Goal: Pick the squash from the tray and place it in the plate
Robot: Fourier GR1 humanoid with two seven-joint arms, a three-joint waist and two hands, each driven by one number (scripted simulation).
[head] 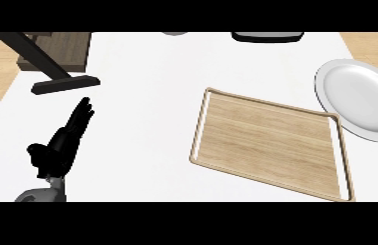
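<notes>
A wooden tray with a raised rim lies right of centre on the white counter, and nothing shows on its surface. A white plate sits at the right edge, partly cut off, its near side just behind the tray's far right corner. No squash is visible anywhere. My left hand rests at the lower left with fingers straight and pointing away from me, well left of the tray. My right hand does not show.
A black bar with a flat foot slants in from the upper left. A dark wooden block stands at the far left. A dark object and a small grey one sit at the counter's far edge.
</notes>
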